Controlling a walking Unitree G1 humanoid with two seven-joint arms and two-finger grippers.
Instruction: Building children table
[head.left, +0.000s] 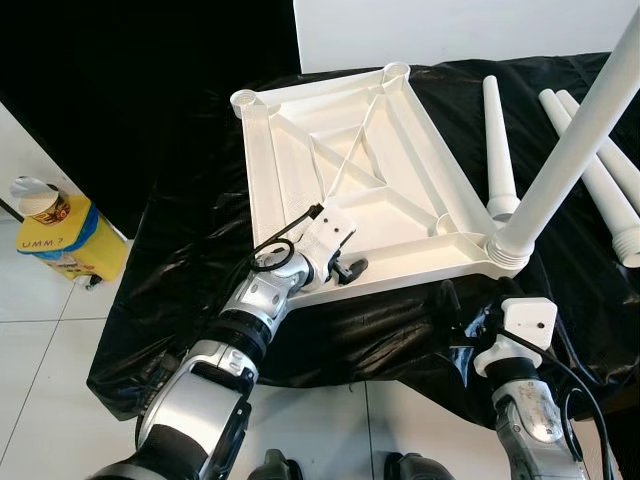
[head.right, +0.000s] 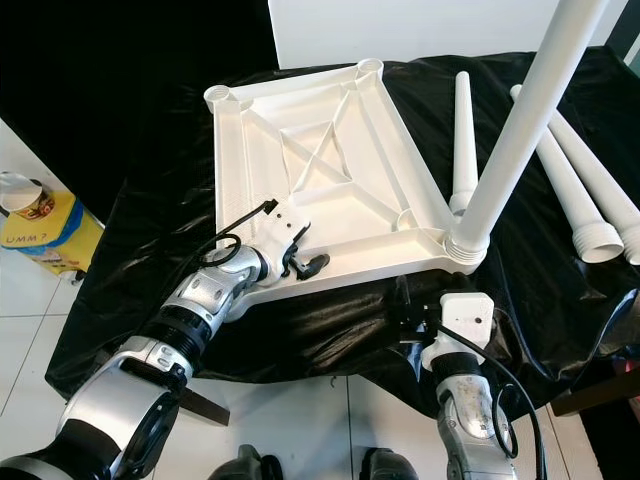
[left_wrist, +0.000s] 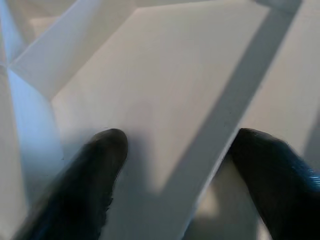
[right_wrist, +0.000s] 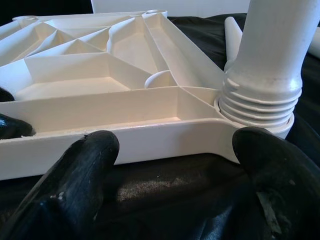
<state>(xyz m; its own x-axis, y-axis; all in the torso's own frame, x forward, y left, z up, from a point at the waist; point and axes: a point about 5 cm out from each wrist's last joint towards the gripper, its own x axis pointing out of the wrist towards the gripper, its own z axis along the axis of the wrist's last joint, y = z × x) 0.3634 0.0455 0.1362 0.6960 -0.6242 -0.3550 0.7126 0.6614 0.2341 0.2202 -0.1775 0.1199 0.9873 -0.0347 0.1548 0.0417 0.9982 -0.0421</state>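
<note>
A white plastic tabletop (head.left: 340, 150) lies upside down on a black sheet (head.left: 190, 290), its ribs facing up. One white leg (head.left: 575, 130) stands screwed into the near right corner socket (right_wrist: 260, 100), leaning up and to the right. My left gripper (head.left: 345, 268) is open at the near left edge, its fingers (left_wrist: 95, 165) straddling a rib of the tabletop. My right gripper (right_wrist: 175, 165) is open just in front of the near edge, close to the screwed-in leg and touching nothing. Three loose legs (head.left: 497, 140) lie on the sheet at the right.
The sheet covers a low support and hangs down to a white tiled floor (head.left: 40, 360). A yellow bag (head.left: 70, 240) with a cup (head.left: 40, 200) on it stands on the floor at the left. A black backdrop (head.left: 120, 80) hangs behind.
</note>
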